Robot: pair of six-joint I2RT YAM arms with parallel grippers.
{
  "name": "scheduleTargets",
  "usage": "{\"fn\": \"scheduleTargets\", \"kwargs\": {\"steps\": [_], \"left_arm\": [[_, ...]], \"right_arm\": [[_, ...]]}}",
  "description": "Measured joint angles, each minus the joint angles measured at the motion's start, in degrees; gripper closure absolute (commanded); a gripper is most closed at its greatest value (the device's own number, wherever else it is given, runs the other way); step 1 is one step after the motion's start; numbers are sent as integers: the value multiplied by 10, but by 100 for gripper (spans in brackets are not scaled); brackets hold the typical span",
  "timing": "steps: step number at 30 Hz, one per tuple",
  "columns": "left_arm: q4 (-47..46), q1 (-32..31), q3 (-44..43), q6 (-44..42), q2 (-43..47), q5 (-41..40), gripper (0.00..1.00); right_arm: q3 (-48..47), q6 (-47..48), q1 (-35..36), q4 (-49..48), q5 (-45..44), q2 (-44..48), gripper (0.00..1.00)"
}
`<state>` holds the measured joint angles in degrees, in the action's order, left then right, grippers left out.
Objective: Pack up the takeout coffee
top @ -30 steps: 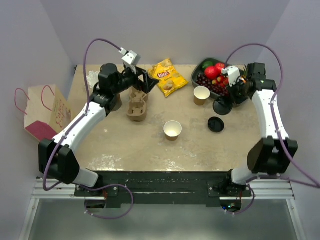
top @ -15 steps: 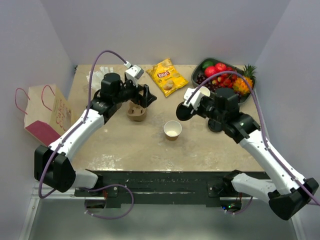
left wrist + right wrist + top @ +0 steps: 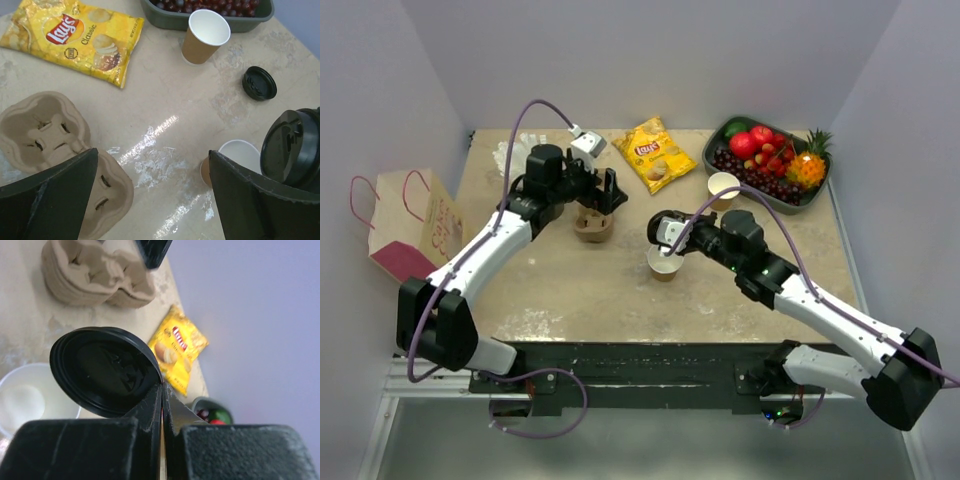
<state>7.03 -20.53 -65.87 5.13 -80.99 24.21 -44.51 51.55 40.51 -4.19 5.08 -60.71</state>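
Since the cup [image 3: 665,264] at the middle of the table [image 3: 570,290] stands open, its white inside showing, the takeout coffee is not yet put together and packing has not begun. A black lid [image 3: 105,371] hangs tilted well above the cup's rim, pinched by its edge in the right gripper [image 3: 162,392], whose fingers are pressed together on it. The step in hand looks to be capping: the lid needs levelling and pressing down before anything can be carried. Beyond the cup, the left gripper [image 3: 610,192] hovers with its fingers spread wide and nothing between them, above the cardboard cup carrier [image 3: 47,132], a likely seat for the finished drink. Further out, a second cup [image 3: 205,35] stands uncovered beside the fruit tray [image 3: 165,19], a loose lid [image 3: 259,83] lies near it, and a paper bag [image 3: 405,225] sits off the table's left edge.
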Motion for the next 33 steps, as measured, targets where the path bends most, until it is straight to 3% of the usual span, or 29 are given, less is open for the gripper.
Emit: {"fn": "scheduleTargets", "kwargs": {"steps": [10,33], "left_arm": [[-5,0,-14,33,-72,26,5],[-23,-1,-38,38,-111,92,6]], "right_arm": [[84,41,26,-130,-18,-20,100],[152,55,38,-216,-41,-38,100]]}}
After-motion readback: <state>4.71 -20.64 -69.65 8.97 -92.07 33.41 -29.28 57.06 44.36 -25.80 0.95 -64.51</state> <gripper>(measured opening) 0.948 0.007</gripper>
